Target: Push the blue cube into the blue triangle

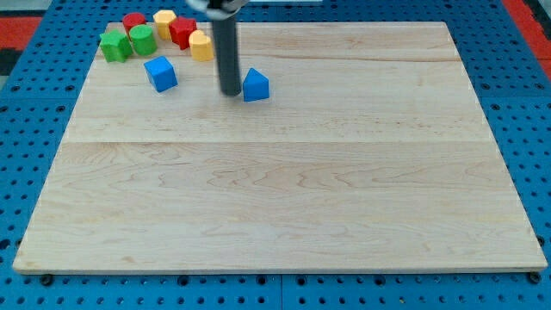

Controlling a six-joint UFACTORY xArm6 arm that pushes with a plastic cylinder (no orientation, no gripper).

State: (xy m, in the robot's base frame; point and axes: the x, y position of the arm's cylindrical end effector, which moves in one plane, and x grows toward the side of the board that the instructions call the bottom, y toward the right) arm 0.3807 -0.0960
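Note:
The blue cube [160, 73] lies on the wooden board near the view's top left. The blue triangle [255, 85] lies to its right, a clear gap between them. My tip [230, 91] rests on the board just left of the blue triangle, close to it or touching it, and well right of the blue cube. The rod rises straight up out of the view's top.
A cluster sits at the view's top left: a green star-shaped block [114, 45], a green cylinder [142, 40], a red block [133, 21], a yellow block [164, 21], a red block [182, 31] and a yellow heart-shaped block. The board [284, 189] lies on a blue perforated table.

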